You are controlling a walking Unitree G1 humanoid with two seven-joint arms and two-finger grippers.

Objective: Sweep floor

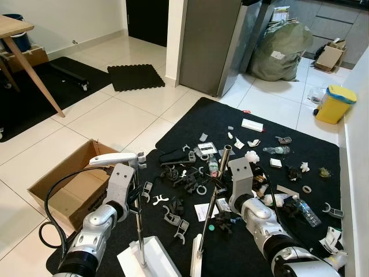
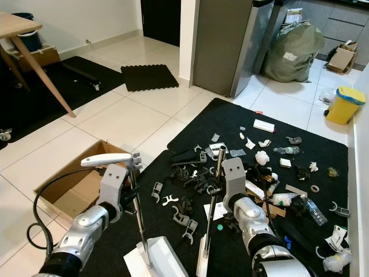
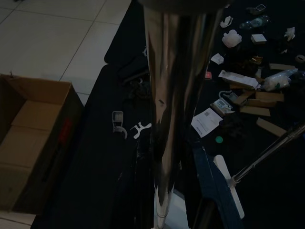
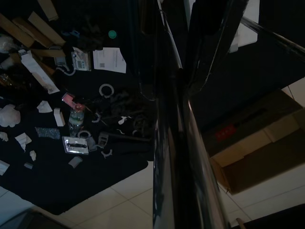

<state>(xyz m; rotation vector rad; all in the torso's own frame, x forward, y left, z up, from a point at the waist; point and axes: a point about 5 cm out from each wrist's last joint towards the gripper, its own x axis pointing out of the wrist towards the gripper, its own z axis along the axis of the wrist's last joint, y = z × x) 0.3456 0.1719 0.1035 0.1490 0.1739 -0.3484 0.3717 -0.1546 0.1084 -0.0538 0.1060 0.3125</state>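
Litter lies scattered over a large black mat (image 1: pixel 193 124): dark plastic clips (image 1: pixel 183 176), paper scraps, a white carton (image 1: pixel 252 124), clear bottles (image 1: pixel 277 150). My left gripper (image 1: pixel 135 193) is shut on an upright metal pole (image 1: pixel 138 225) topped by a white handle (image 1: pixel 112 158), with a white flat base (image 1: pixel 149 257) on the mat. My right gripper (image 1: pixel 218 186) is shut on a second, slanted metal pole (image 1: pixel 212 196), its narrow white head (image 1: pixel 196 264) down by my feet. The left wrist view runs along the shiny pole (image 3: pixel 167 119); the right wrist view along the dark one (image 4: pixel 176 143).
An open cardboard box (image 1: pixel 69 184) stands on the tiles just left of the mat. A grey cabinet (image 1: pixel 213 46), a green sack (image 1: pixel 282 52) and a yellow bin (image 1: pixel 334 104) stand beyond. A wooden table leg (image 1: pixel 34 69) and a small black mat (image 1: pixel 136 77) are at the far left.
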